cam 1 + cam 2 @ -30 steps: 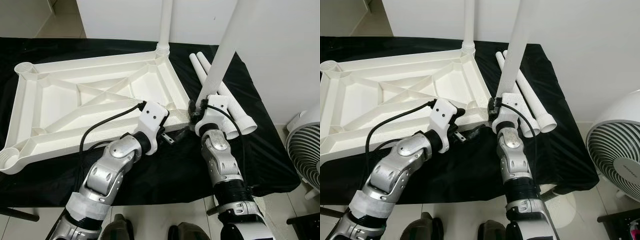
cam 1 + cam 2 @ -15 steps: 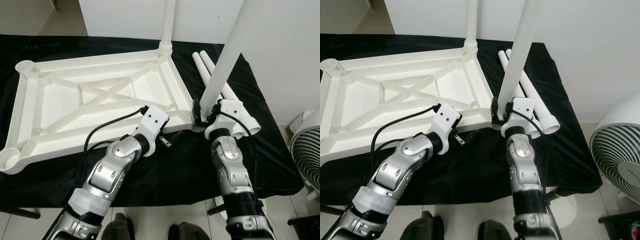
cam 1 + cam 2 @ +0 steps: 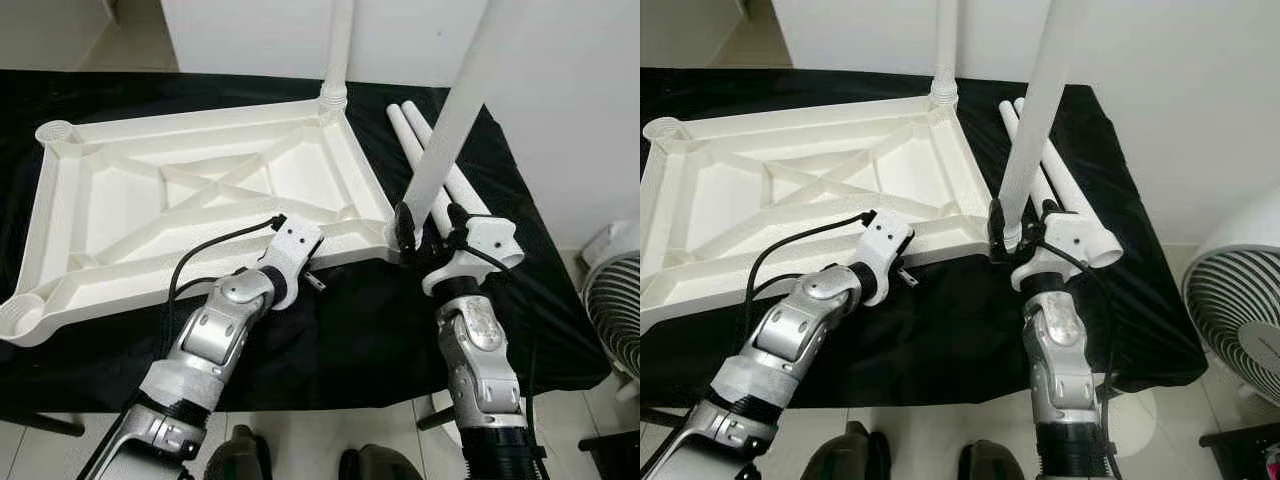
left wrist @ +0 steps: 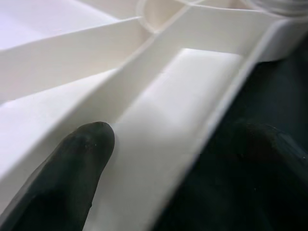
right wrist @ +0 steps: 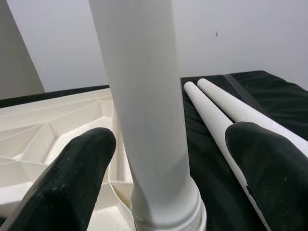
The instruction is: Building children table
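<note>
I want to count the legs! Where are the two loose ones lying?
The two loose legs lie side by side on the black cloth, on the robot's right of the upturned tabletop, just behind the right gripper.

I see a white tabletop (image 3: 200,200) with crossed ribs, white legs (image 3: 445,140), a black cloth (image 3: 340,330) over the counter, and my black fingers (image 5: 77,173).

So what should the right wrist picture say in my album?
Open right gripper around an upright white table leg seated in the tabletop's corner.
</note>
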Available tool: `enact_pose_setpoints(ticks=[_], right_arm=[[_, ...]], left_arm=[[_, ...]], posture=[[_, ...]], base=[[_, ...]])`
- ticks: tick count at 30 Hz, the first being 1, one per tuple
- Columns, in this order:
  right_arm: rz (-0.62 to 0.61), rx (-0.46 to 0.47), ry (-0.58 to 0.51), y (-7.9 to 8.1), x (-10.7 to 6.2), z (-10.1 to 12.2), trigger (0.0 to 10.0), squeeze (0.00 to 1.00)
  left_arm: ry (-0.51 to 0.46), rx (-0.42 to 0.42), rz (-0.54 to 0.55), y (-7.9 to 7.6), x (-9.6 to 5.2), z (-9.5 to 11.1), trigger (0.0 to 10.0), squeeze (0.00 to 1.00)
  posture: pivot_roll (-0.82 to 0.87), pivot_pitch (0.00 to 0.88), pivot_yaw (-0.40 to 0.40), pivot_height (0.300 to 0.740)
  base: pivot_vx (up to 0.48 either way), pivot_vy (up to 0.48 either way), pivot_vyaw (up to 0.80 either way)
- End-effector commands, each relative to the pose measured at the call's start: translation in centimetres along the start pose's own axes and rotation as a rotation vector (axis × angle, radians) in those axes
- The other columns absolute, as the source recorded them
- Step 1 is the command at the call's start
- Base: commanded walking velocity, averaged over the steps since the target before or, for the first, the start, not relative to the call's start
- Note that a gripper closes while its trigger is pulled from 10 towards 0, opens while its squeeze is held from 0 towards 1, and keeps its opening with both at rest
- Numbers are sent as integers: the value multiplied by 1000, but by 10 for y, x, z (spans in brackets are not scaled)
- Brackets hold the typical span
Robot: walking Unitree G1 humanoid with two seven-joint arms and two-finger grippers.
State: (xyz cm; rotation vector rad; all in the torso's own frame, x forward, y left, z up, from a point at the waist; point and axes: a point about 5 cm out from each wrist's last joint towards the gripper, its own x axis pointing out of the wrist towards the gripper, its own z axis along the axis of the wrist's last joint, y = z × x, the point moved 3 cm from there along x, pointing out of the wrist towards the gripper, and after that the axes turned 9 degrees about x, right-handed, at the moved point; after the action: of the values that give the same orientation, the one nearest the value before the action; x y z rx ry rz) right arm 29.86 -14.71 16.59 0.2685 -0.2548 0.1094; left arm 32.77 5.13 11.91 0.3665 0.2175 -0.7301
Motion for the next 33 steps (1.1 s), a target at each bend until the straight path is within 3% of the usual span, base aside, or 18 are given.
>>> enact_pose_setpoints(ticks=[1,2,3,4,5,6,7,8,19,31,32,33], right_arm=[[-11,0,8,-4,-3,2,10000,0],[-13,-2,10,-5,-5,2,10000,0],[-13,-2,10,-5,-5,2,10000,0],[-17,-4,11,-6,-7,4,10000,0],[-17,-4,11,-6,-7,4,10000,0],[-18,-13,11,-6,-7,5,10000,0],[-18,-13,11,-6,-7,5,10000,0],[-19,-11,11,-6,-8,5,10000,0],[-23,-18,18,-8,-7,7,10000,0],[-30,-15,7,-3,1,11,10000,0],[-28,-13,3,-2,3,11,10000,0],[-28,-12,2,0,5,12,10000,0]], left_arm=[[111,-26,226,18,-2,-20,10000,0],[130,-37,249,21,-2,-24,7255,0],[130,-37,249,21,-2,-24,7255,0],[151,-45,275,26,-3,-28,3686,0],[151,-45,275,26,-3,-28,3686,0],[174,-45,288,28,-4,-33,1451,0],[174,-45,288,28,-4,-33,1451,0],[176,-45,288,28,-4,-34,0,0],[185,-33,301,30,-2,-35,0,0],[90,-48,363,46,14,-11,0,0],[73,-52,375,50,17,-6,4549,0],[57,-42,379,52,21,0,4549,0]], posture=[[-68,75,12,740],[-73,77,14,740],[-73,77,14,740],[-76,78,15,740],[-76,78,15,740],[-79,76,16,740],[-79,76,16,740],[-78,75,15,740],[-82,75,9,740],[-88,79,-9,740],[-92,81,-8,740],[-95,83,-6,740]], base=[[0,0,0],[0,0,0],[0,0,0],[0,0,0],[0,0,0],[0,0,0],[0,0,0],[0,0,0],[0,0,0],[0,0,0],[0,0,0],[0,0,0]])
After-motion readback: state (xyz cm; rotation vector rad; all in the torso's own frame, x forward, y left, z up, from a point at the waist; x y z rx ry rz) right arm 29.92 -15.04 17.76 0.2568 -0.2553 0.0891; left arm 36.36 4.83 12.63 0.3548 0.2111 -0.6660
